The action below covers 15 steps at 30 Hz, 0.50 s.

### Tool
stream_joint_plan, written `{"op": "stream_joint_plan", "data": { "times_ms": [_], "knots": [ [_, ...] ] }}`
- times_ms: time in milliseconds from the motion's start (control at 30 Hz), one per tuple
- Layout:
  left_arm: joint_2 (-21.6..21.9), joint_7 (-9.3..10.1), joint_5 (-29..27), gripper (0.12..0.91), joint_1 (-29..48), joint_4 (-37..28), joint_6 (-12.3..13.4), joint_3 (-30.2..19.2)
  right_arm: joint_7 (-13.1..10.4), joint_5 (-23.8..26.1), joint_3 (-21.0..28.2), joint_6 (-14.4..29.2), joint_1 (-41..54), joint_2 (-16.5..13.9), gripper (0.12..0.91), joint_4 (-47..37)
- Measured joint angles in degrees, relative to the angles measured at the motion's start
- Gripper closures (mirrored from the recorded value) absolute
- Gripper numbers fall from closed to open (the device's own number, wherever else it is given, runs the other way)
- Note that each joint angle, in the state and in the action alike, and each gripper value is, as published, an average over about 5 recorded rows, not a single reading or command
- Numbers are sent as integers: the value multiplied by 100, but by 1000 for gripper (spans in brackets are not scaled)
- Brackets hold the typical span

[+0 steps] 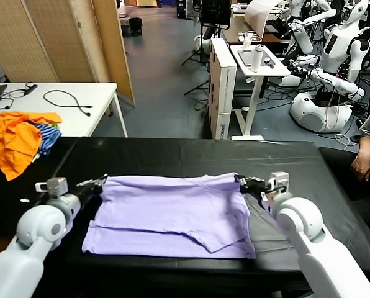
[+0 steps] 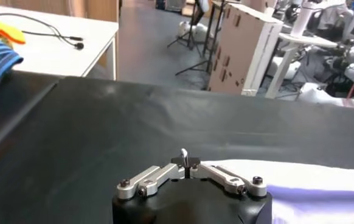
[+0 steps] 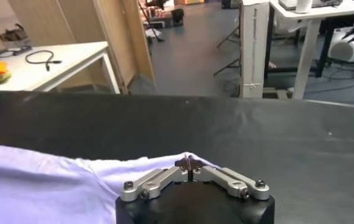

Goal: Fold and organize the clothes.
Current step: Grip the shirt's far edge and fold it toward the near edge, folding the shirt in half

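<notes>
A pale lavender short-sleeved cotton T-shirt [image 1: 172, 214] is spread on the black-covered desk [image 1: 191, 155], with its near portion already doubled into a layered band along the front edge. Its far edge is held at both corners. The left end effector [image 1: 102, 182] is closed on the far left corner of the fabric, and the right end effector [image 1: 241, 180] is closed on the far right corner; in each wrist view the fingers are seen drawn together to a point with lavender cloth [image 3: 55, 182] just at the tips.

The step in hand is judged to be a lengthwise fold, with the far edge pinched, lifted and being carried. The next move would call for both corners to be carried on together toward the near edge and lowered at an even pace, so that the held edge is kept taut and laid squarely over the lower layers without a skewed crease.

A heap of orange and blue-striped garments [image 1: 20, 139] is left at the desk's far left.
</notes>
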<state>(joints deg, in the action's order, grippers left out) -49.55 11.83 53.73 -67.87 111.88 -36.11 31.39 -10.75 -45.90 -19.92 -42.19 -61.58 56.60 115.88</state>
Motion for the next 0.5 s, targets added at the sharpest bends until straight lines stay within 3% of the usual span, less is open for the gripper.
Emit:
{"op": "stream_joint_plan", "data": {
  "times_ms": [500],
  "knots": [
    [-191, -155, -251, 880, -1074, 549, 69, 655, 2, 81, -457, 0, -1159, -233, 885, 924]
  ]
}}
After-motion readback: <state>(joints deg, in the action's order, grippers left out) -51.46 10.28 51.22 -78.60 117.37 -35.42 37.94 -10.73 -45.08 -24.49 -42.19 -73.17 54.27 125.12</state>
